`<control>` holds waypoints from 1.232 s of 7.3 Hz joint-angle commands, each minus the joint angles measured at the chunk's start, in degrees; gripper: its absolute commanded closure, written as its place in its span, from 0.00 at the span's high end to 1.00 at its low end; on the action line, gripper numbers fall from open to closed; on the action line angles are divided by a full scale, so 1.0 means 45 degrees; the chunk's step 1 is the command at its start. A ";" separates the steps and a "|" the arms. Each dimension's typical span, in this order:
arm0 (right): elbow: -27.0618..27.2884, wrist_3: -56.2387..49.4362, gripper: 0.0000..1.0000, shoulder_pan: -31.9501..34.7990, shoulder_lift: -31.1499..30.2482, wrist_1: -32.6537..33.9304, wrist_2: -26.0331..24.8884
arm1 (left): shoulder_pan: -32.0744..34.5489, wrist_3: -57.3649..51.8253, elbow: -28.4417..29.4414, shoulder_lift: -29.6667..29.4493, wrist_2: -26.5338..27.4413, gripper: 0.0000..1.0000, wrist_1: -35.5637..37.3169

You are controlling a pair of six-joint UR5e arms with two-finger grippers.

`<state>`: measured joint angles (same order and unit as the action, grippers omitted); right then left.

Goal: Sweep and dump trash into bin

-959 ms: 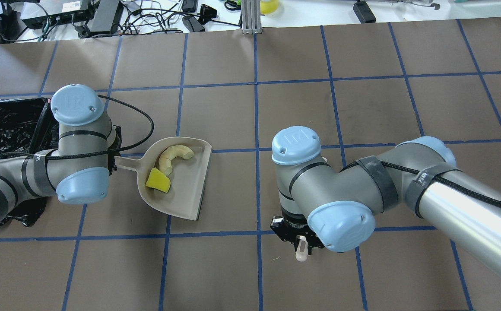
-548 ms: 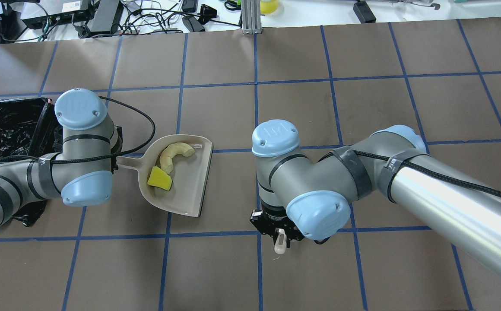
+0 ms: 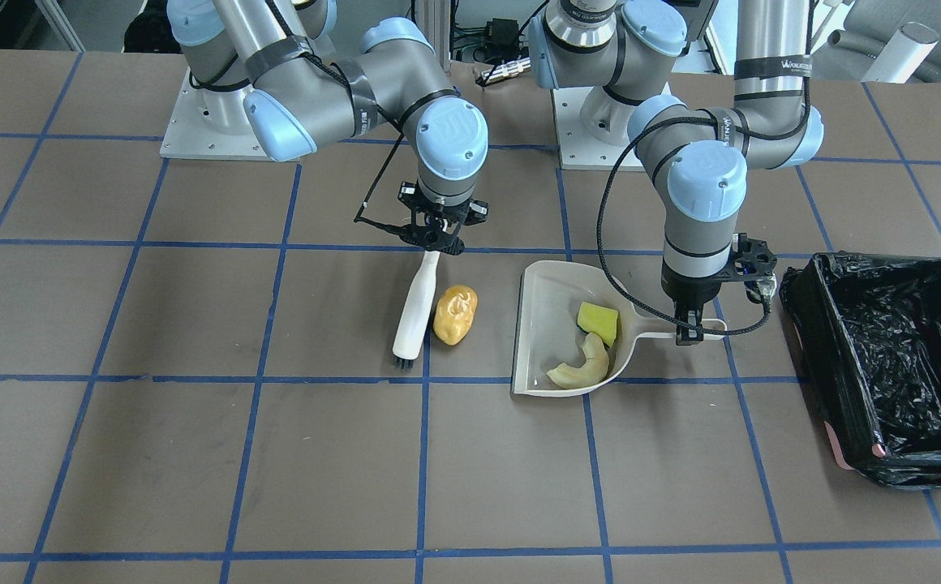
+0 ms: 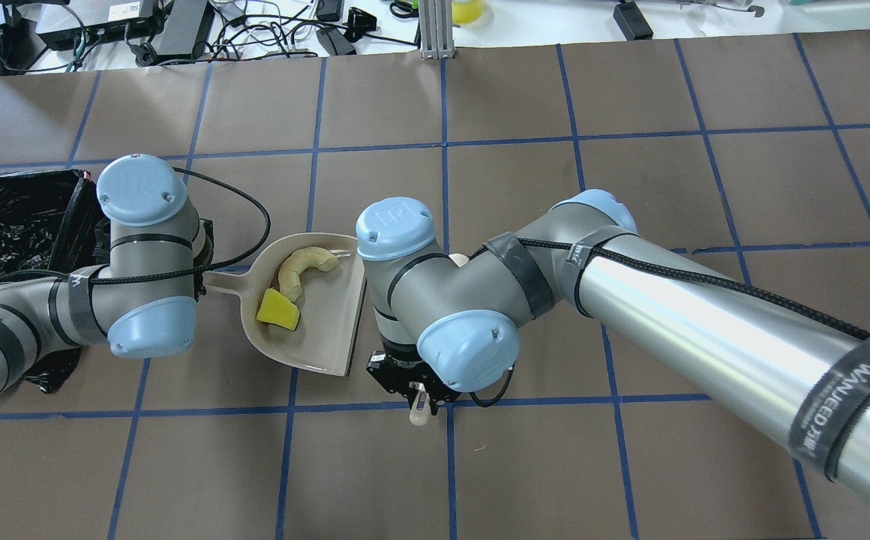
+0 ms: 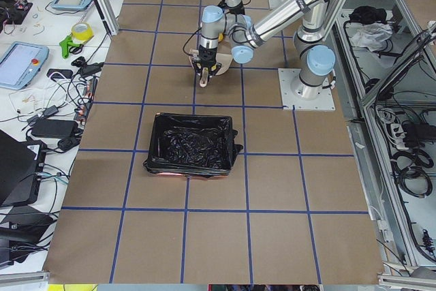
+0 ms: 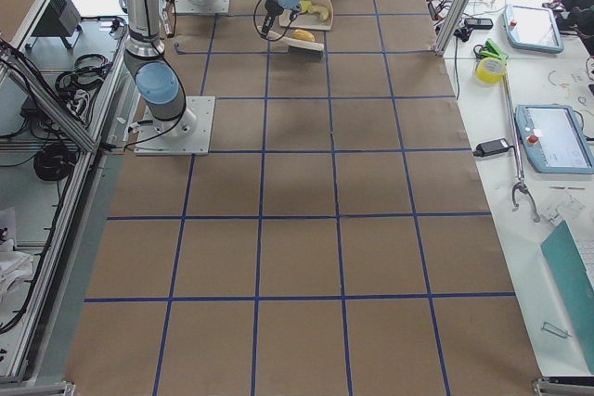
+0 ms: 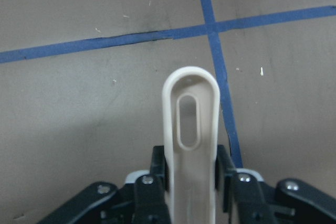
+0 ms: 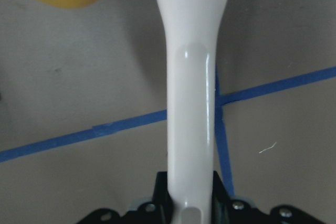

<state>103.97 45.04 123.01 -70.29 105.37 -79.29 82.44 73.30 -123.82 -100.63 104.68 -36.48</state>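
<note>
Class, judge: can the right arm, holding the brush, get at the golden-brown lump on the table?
Probably yes: the brush in the right end effector lies close beside the lump, with nothing between them.

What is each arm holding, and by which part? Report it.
Left jaws: shut on the dustpan, on its handle just short of the end. Right jaws: shut on the brush, near the end of its white handle.

You have a bare strip of table [image 3: 195, 454] between the potato lump [image 3: 455, 315] and, to its left, the mouth of the dustpan [image 3: 542, 324]. The brush [image 3: 415, 312] blocks the lump's right side. Left of the dustpan, the left gripper [image 3: 685, 334] on its handle stands before the bin [image 3: 809, 341].
</note>
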 commanded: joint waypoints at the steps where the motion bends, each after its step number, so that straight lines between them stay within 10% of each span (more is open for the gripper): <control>1: -0.0950 0.0128 0.04 0.0241 0.0520 -0.0017 0.0588 | 0.0000 0.0000 0.0035 0.0000 0.0000 0.00 0.0001; 5: -0.3977 -0.0125 0.03 0.1276 0.2628 0.0099 0.1038 | 0.0000 0.0000 0.0093 -0.0117 -0.0019 0.00 0.0020; 9: -0.4393 -0.0301 0.03 0.1375 0.2730 0.0334 0.1391 | 0.0000 0.0000 0.0093 -0.0118 -0.0039 0.00 0.0020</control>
<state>84.57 44.06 129.23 -57.94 106.78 -73.24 82.44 73.30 -123.40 -101.23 104.53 -36.39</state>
